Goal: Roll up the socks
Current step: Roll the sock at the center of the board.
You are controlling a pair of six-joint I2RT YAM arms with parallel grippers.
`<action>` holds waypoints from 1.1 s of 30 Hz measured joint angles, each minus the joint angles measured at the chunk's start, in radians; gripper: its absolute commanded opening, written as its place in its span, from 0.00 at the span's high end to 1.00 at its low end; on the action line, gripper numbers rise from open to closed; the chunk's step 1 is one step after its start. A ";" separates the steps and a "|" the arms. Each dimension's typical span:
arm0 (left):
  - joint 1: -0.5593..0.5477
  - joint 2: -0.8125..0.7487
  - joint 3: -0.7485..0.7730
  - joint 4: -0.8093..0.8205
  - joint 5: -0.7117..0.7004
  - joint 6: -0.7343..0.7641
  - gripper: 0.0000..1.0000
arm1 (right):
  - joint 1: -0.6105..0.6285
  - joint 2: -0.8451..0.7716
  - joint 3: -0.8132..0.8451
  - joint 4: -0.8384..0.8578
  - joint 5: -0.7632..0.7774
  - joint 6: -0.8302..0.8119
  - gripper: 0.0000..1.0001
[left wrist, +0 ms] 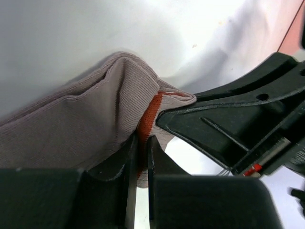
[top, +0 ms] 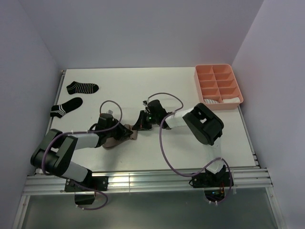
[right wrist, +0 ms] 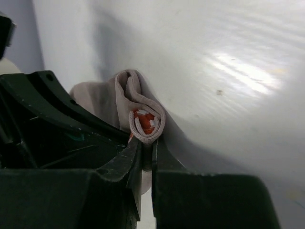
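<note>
table (top: 143, 86): big white top, everything sits on it, grey walls on three sides

left arm (top: 71, 143): reaches from the near-left corner in toward the middle, low over the table

right arm (top: 202, 124): comes in from the near-right and bends back left, so both wrists meet around the near-middle

pink tray (top: 207, 76): far-right corner, split into little compartments

black striped socks (top: 82, 87): two of them flat at the far left, the second one (top: 66, 107) just nearer than the first, apart from each other and well away from the arms

taupe sock (left wrist: 86, 129): lies on the table at the near-middle, right between the two claws. The body spreads flat under the left wrist, and the end is curled over into a small tight roll (right wrist: 143, 102)

tray socks: a striped sock (top: 212, 100) and a plain white sock (top: 231, 100) tucked into the nearest row of compartments, side by side

left gripper (left wrist: 138, 143): jaws pulled narrow, with taupe sock fabric pinched in the slit between them

right gripper (right wrist: 147, 148): also narrow, nipping the rolled end of the taupe sock, the roll sitting right at its tips. From the left wrist view its black finger (left wrist: 190, 114) touches the same bunched edge, so the two claws are nearly nose to nose

red-white cuff (right wrist: 144, 121): peeks out of the centre of the roll, wrapped in taupe
</note>
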 measured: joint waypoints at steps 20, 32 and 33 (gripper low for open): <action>-0.058 0.053 0.335 -0.290 -0.163 0.293 0.58 | -0.136 -0.195 0.068 -0.603 0.303 -0.174 1.00; -0.058 0.097 0.278 -0.301 -0.251 0.266 0.66 | -0.135 -0.189 0.155 -0.786 0.391 -0.235 1.00; -0.058 0.108 0.290 -0.301 -0.254 0.266 0.67 | -0.135 -0.187 0.163 -0.801 0.402 -0.240 1.00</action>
